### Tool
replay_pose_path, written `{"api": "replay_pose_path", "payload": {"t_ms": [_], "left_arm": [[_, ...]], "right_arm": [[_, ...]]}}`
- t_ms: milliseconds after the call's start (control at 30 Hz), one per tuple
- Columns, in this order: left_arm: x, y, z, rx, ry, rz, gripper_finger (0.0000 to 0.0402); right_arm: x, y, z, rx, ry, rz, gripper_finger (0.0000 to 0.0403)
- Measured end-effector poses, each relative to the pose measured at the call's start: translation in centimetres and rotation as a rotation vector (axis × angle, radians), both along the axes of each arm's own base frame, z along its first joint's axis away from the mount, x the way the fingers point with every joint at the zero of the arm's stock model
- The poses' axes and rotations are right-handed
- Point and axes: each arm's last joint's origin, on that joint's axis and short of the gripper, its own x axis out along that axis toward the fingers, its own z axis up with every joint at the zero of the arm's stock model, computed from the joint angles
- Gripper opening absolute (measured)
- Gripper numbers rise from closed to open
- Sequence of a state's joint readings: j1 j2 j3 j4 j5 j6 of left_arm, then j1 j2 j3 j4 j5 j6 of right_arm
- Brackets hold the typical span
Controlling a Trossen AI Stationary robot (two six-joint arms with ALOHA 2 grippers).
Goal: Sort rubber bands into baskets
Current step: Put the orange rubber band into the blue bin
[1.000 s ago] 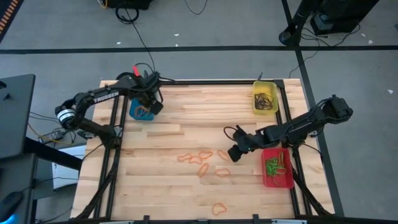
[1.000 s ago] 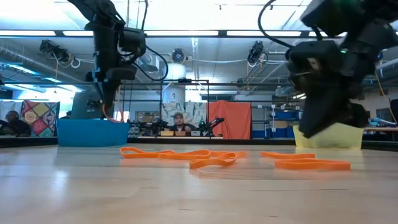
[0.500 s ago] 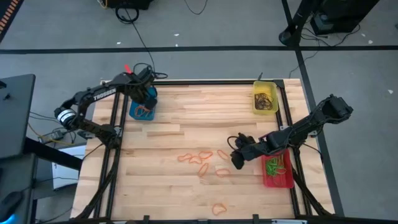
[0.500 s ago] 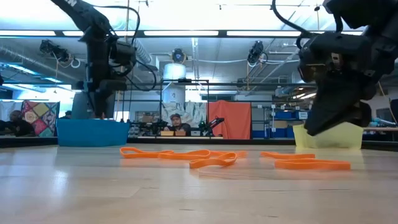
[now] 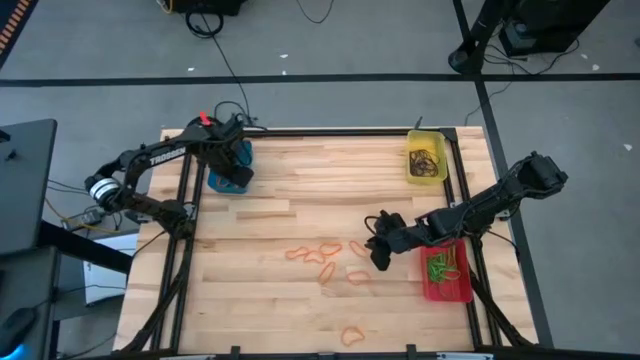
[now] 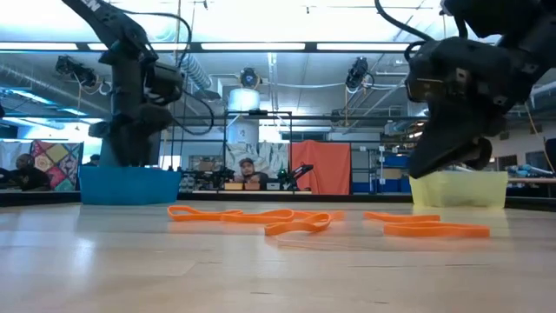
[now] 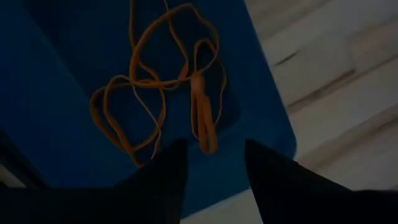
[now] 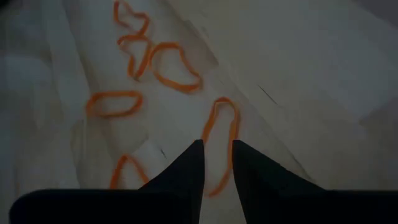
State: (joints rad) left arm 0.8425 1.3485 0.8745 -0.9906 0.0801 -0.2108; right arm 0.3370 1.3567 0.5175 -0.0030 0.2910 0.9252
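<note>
Orange rubber bands (image 5: 327, 257) lie loose near the middle of the wooden surface (image 5: 300, 190), with one more orange band (image 5: 351, 335) well apart from them near the front edge. In the low view the same bands (image 6: 269, 217) lie flat on the wood.

A tangle of orange bands (image 7: 155, 87) sits on the floor of the blue basket (image 5: 229, 167) at the back left corner. Dark bands (image 5: 427, 160) fill the yellow basket (image 5: 426, 157) at the back right corner, and green bands (image 5: 444, 266) lie in the red basket (image 5: 446, 270) along the right edge.

The left tool (image 7: 214, 171) hangs over the blue basket; its fingers (image 7: 168, 168) stand apart and hold nothing, with the orange tangle lying below them. In the high view the left tool (image 5: 232, 160) covers much of that basket.

The right tool (image 5: 380, 250) hovers above the surface between the loose orange bands and the red basket. In its wrist view its fingers (image 8: 186, 165) are a narrow gap apart and empty, above one orange loop (image 8: 221, 134).

A person (image 6: 249, 172) sits in the room beyond the surface.
</note>
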Motion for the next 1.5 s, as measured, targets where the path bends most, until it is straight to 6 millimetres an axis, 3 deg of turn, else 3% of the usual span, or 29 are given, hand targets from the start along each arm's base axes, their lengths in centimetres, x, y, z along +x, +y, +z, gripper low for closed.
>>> {"api": "replay_pose_path", "payload": {"t_ms": [100, 367, 500, 633, 800, 967, 1200, 1367, 1500], "left_arm": [[-0.4, -0.4, 1.2, 0.045, -0.041, 0.005, 0.0164], [-1.7, -2.3, 6.8, 0.249, -0.245, 0.035, 0.0162], [-2.3, -4.2, 8.9, 0.337, -0.353, -0.01, 0.0162], [-2.7, -6.4, 10.5, 0.372, -0.485, -0.046, 0.0162], [-2.8, -8.3, 11.3, 0.312, -0.588, -0.08, 0.0162], [-1.7, -9.1, 11.5, 0.292, -0.645, -0.128, 0.0162], [0.9, -9.6, 12.0, 0.379, -0.843, -0.288, 0.016], [1.5, -10.1, 11.8, 0.374, -0.9, -0.332, 0.0149], [1.5, -10.3, 12.0, 0.37, -0.915, -0.32, 0.0135]], "right_arm": [[-0.1, 0.0, -0.1, -0.064, 0.023, 0.064, 0.0104], [0.3, 0.2, -0.3, -0.2, 0.016, 0.275, 0.0154], [1.1, 0.7, -1.7, -0.272, 0.019, 0.397, 0.0199], [1.6, 0.9, -3.5, -0.278, 0.062, 0.409, 0.0242], [1.7, 0.9, -5.1, -0.295, 0.132, 0.383, 0.0259], [1.9, 0.8, -5.6, -0.341, 0.147, 0.382, 0.0197], [2.1, 0.1, -5.2, -0.347, 0.152, 0.403, 0.0017], [3.9, -0.3, -3.8, -0.358, 0.161, 0.434, 0.0008], [6.5, -0.8, -1.4, -0.415, 0.132, 0.445, 0.0006]]}}
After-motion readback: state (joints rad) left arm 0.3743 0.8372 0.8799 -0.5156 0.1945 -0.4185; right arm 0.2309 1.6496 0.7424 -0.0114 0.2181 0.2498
